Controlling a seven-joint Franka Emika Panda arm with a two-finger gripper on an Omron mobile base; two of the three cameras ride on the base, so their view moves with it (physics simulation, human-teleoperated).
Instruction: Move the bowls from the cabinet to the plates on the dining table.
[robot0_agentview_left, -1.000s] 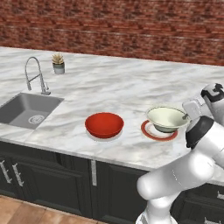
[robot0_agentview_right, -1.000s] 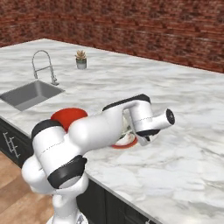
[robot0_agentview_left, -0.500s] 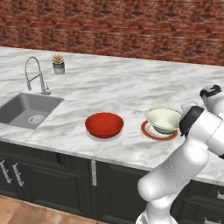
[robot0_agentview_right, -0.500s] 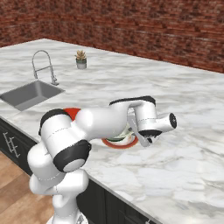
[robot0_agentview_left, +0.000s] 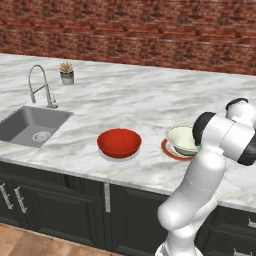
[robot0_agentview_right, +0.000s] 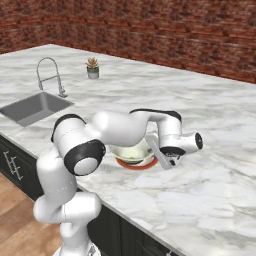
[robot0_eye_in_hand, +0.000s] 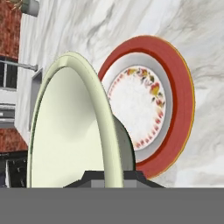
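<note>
Because it must land on the red-orange plate (robot0_eye_in_hand: 175, 87), the cream bowl (robot0_eye_in_hand: 70, 131) hangs just above it, its rim pinched by the gripper (robot0_eye_in_hand: 111, 177); the red bowl (robot0_agentview_left: 119, 142) sits left.

A red-brown brick wall (robot0_agentview_left: 150, 30) runs along the far side of the room. The white-grey veined marble counter (robot0_agentview_left: 140, 100) rests on black panelled cabinet doors (robot0_agentview_left: 55, 205) with silver bar handles (robot0_agentview_left: 107, 197). A grey sink (robot0_agentview_left: 30, 125) with a curved silver faucet (robot0_agentview_left: 39, 86) is set into the counter. A small potted plant (robot0_agentview_left: 66, 73) stands near the faucet. The floor (robot0_agentview_left: 25, 245) is reddish-brown tile.
</note>
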